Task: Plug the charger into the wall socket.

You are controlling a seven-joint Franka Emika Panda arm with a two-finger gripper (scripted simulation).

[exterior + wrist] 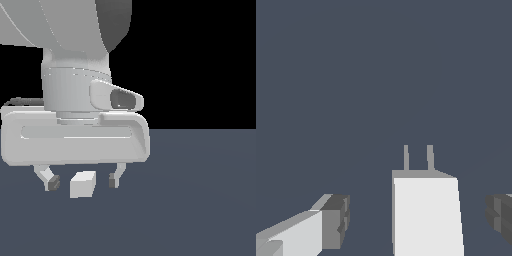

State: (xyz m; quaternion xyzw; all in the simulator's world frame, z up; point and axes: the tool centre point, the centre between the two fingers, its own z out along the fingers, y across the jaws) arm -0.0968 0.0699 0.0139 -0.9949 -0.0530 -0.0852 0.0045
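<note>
The charger (82, 184) is a small off-white block lying on the dark grey floor, and the wrist view shows its body (427, 215) with two thin grey prongs at one end. My gripper (83, 181) hangs low over it, open, one finger on each side and neither pad touching the block. Its dark fingertips (337, 220) flank the block with a clear gap on both sides. The wall socket is out of view.
The arm's large white hand and wrist (75, 135) fill the upper part of the exterior view's left. Flat dark grey floor (200, 200) stretches all around the block.
</note>
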